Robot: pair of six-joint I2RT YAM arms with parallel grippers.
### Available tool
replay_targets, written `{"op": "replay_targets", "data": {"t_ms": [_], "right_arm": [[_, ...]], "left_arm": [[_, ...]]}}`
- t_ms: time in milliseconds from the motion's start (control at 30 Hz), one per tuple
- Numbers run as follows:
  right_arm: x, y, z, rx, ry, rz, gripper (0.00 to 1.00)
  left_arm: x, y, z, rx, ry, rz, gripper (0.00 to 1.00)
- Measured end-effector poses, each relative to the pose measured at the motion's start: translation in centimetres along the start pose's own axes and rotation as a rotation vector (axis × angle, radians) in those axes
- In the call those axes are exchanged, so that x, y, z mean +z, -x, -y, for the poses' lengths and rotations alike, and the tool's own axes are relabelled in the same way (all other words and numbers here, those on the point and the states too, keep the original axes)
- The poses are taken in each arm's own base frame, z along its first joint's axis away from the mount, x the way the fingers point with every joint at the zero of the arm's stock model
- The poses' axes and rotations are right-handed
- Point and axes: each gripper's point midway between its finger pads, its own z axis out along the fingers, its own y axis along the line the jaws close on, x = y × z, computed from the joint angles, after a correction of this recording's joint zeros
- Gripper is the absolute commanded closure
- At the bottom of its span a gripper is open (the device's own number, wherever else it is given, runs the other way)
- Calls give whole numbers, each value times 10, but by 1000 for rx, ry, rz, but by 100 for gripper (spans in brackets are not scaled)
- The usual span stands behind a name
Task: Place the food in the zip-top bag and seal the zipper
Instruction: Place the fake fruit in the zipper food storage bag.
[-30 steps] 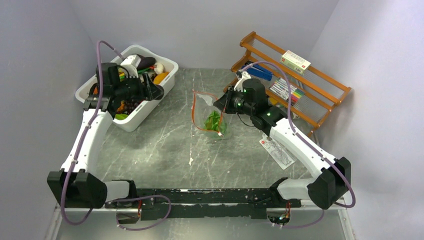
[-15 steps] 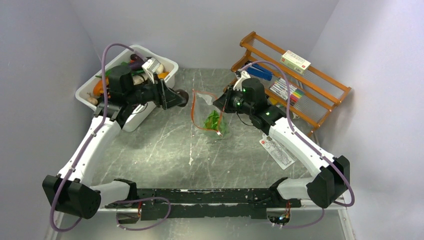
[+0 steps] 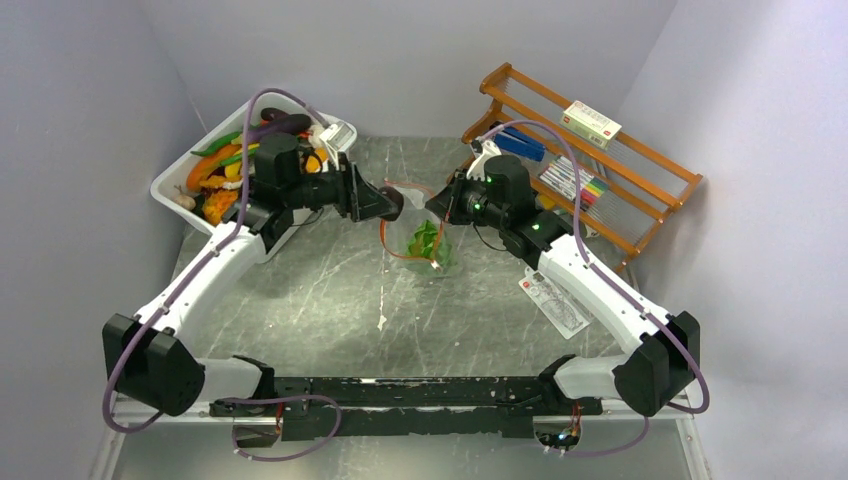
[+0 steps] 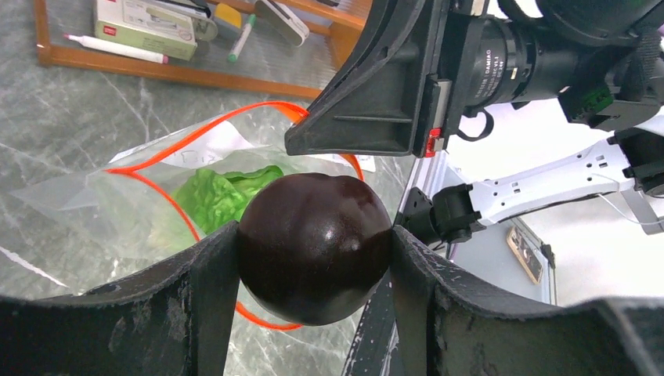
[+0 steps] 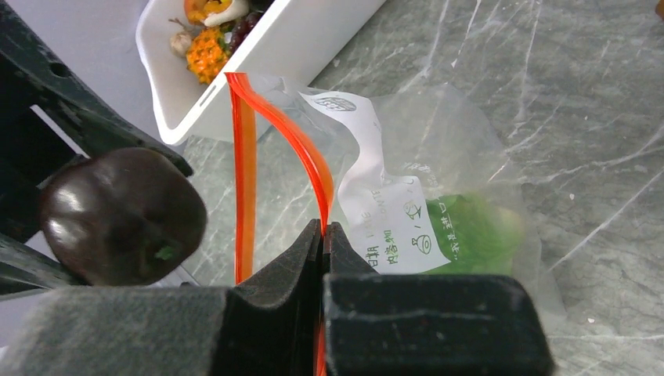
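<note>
The clear zip-top bag (image 3: 425, 238) stands open mid-table with green lettuce (image 4: 223, 196) inside and a white label (image 5: 384, 207). My right gripper (image 5: 322, 231) is shut on the orange-red zipper (image 5: 294, 137) at the bag's right rim, holding the mouth up. My left gripper (image 4: 313, 251) is shut on a dark purple round fruit (image 4: 315, 244) and holds it just left of and above the open mouth; the fruit also shows in the right wrist view (image 5: 121, 215) and the top view (image 3: 392, 203).
A white bin (image 3: 177, 187) of mixed toy food stands at the back left. A wooden rack (image 3: 640, 190) with pens and a box stands at the back right. A printed leaflet (image 3: 553, 303) lies under the right arm.
My left arm has swung right from the white bin to the bag's mouth, carrying the dark purple fruit. The right gripper has kept its hold on the zipper.
</note>
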Motion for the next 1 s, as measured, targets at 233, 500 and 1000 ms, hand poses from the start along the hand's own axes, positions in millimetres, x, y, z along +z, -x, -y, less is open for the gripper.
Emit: {"op": "replay_targets", "data": {"t_ms": [233, 500, 1000], "right_arm": [[0, 4, -4, 3, 19, 13, 100], [0, 3, -8, 3, 36, 6, 100], [-2, 3, -11, 2, 53, 4, 100]], "left_arm": [[28, -20, -17, 15, 55, -44, 49], [42, -42, -64, 34, 260, -93, 44], [44, -41, -88, 66, 418, -123, 33]]}}
